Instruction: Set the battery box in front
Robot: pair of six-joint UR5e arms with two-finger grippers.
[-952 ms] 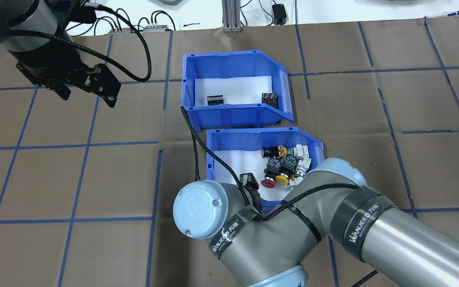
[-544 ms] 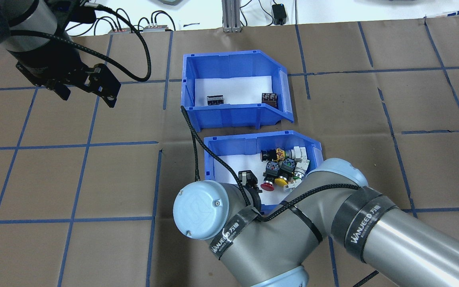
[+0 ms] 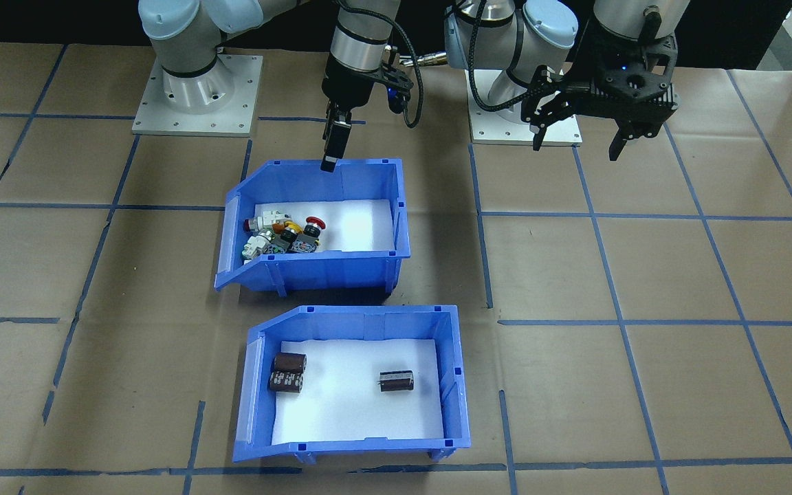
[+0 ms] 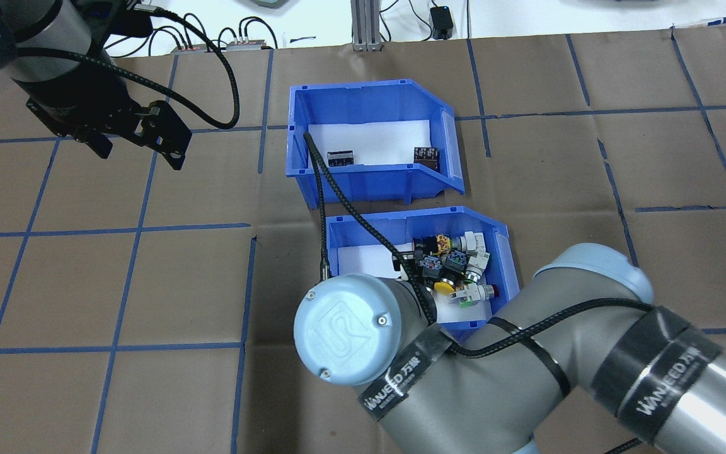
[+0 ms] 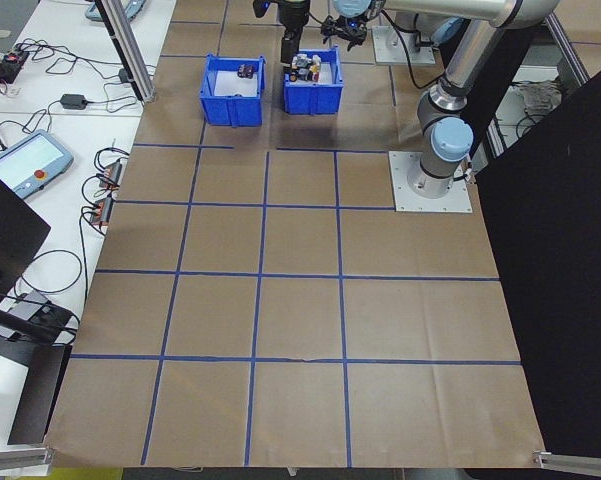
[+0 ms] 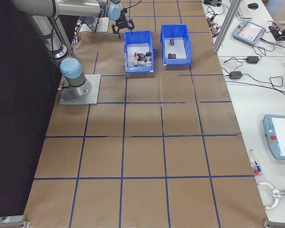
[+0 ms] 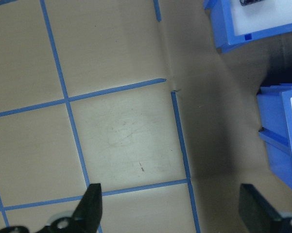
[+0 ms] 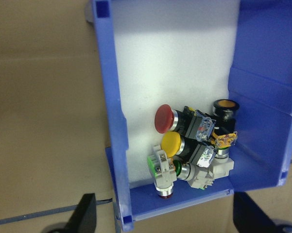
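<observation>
Grey-sleeved and bent sharply at the elbow, the right arm is being held over the robot-side wall of the switch bin point(image 3: 313, 227), its right gripper point(image 3: 333, 148) pointed down at a slant, fingers spread on either side of that wall, as the wrist view shows. Push-button switches point(image 8: 192, 145) are being seen heaped in the bin's sloped-front end, below and ahead of the gripper. The battery box point(image 3: 351, 385) is being kept just beyond that bin, farther from the robot, the two bins near but apart; three dark cells point(image 3: 288, 372) are lying on its white foam floor, two side by side, one alone.

The left gripper point(image 3: 578, 134) is being held above bare paper, well off to the side of both bins, its fingers point(image 7: 92, 206) spread wide and nothing between them.

Brown paper point(image 4: 149, 284) marked with blue tape point(image 4: 139, 227) squares is being used as the table cover. Cables, a black adapter point(image 5: 76, 101) and a handheld pendant point(image 5: 28, 165) are being kept on the white bench alongside.
</observation>
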